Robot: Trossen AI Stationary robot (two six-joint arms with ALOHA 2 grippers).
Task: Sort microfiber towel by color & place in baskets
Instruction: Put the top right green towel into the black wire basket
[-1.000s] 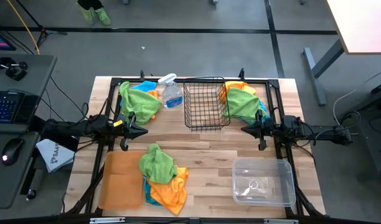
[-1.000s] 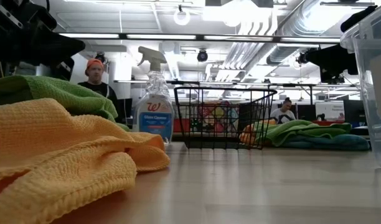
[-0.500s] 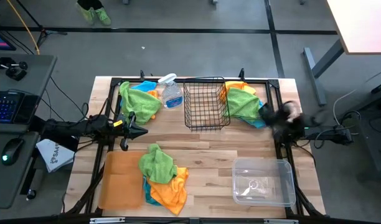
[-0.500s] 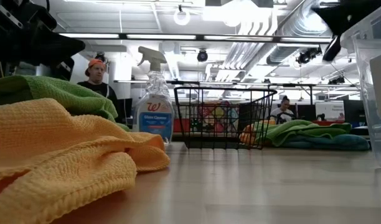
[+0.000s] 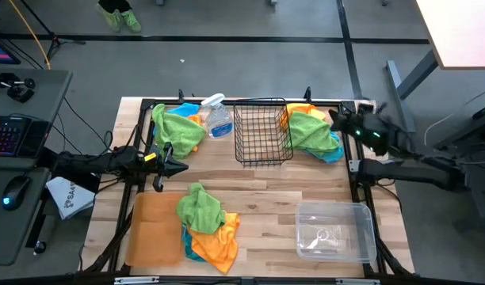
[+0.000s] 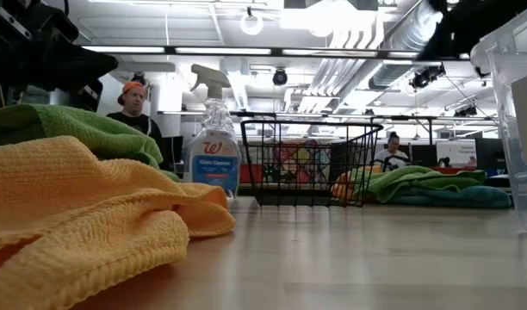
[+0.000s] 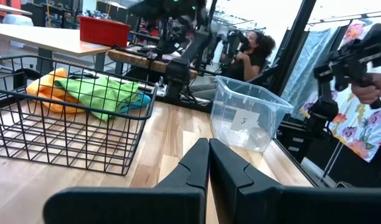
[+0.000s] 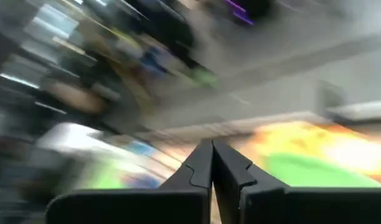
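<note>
Three heaps of microfiber towels lie on the table. A green, blue and orange heap (image 5: pixel 177 127) is at the far left. A green, orange and turquoise heap (image 5: pixel 310 131) is at the far right, also seen in the left wrist view (image 7: pixel 94 92). A green, orange and blue heap (image 5: pixel 204 222) lies near the front, its edge on the flat orange-brown tray (image 5: pixel 151 229). The black wire basket (image 5: pixel 262 131) stands between the far heaps, and the clear bin (image 5: pixel 335 231) is near the right. My left gripper (image 5: pixel 181 167) is shut and hovers just in front of the far-left heap. My right gripper (image 5: pixel 335 120) is shut and held high beside the far-right heap.
A clear spray bottle with a blue label (image 5: pixel 219 119) stands between the far-left heap and the wire basket. A black frame (image 5: pixel 250 101) runs along the table's far edge and sides. Bare wood lies in the table's middle. People show in the room beyond the table.
My right arm has swung from the middle of the table's right side toward the far edge and up, turning as it went. It now hangs by the far-right towel heap, blurred with motion. The towels have not moved.
</note>
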